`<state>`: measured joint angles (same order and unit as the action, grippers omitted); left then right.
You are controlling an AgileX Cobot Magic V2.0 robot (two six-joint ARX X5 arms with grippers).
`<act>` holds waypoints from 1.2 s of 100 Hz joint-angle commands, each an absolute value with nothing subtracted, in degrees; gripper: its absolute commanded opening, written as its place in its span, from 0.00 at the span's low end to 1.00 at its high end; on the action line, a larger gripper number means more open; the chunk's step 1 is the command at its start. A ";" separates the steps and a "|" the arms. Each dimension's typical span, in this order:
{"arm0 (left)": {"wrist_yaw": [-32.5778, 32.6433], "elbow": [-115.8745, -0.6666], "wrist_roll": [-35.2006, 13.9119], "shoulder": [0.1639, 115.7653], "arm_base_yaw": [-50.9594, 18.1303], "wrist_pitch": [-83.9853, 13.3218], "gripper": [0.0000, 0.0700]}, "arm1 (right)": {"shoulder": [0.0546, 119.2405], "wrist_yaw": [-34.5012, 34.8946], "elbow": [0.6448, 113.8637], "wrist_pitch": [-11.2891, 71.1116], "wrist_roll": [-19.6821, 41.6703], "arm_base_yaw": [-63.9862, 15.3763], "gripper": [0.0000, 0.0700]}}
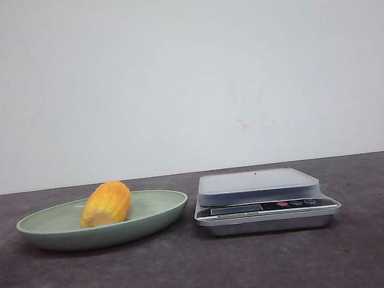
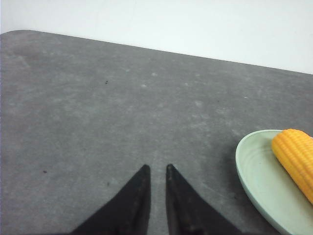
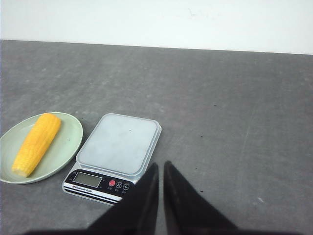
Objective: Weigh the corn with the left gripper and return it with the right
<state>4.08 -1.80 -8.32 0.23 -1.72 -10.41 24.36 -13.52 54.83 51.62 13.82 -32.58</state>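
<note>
The corn [image 1: 106,203], a yellow-orange cob piece, lies on the pale green plate [image 1: 167,203] at the left of the table. A silver digital scale [image 1: 258,186] stands just right of the plate, its platform bare. In the left wrist view, my left gripper [image 2: 157,167] hovers over bare table, shut and empty, with the plate [image 2: 254,171] and corn [image 2: 296,156] off to one side. In the right wrist view, my right gripper [image 3: 161,164] is shut and empty, beside the scale [image 3: 120,144]; the corn [image 3: 36,144] and plate [image 3: 66,147] lie beyond. Neither gripper shows in the front view.
The table [image 1: 368,249] is dark grey, with a white wall [image 1: 184,69] behind its far edge. The scale's display and buttons [image 1: 267,206] face the robot.
</note>
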 commanded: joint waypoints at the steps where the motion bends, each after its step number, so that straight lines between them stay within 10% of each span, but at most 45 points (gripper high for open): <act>1: 3.86 -0.93 -8.16 0.19 -1.67 -10.74 0.04 | 24.51 -13.52 55.59 51.00 14.57 -32.91 0.02; 45: 3.86 -0.93 -8.16 0.19 -1.67 -10.74 0.04 | 22.98 -14.94 54.65 48.31 6.83 -29.36 0.02; 79: 3.86 -0.93 -8.16 0.19 -1.67 -10.74 0.04 | 7.94 -5.87 30.68 24.82 -0.95 -8.88 0.02; 120: 3.86 -0.93 -8.16 0.19 -1.67 -10.74 0.04 | 0.23 -5.32 1.74 4.71 0.51 -5.43 0.02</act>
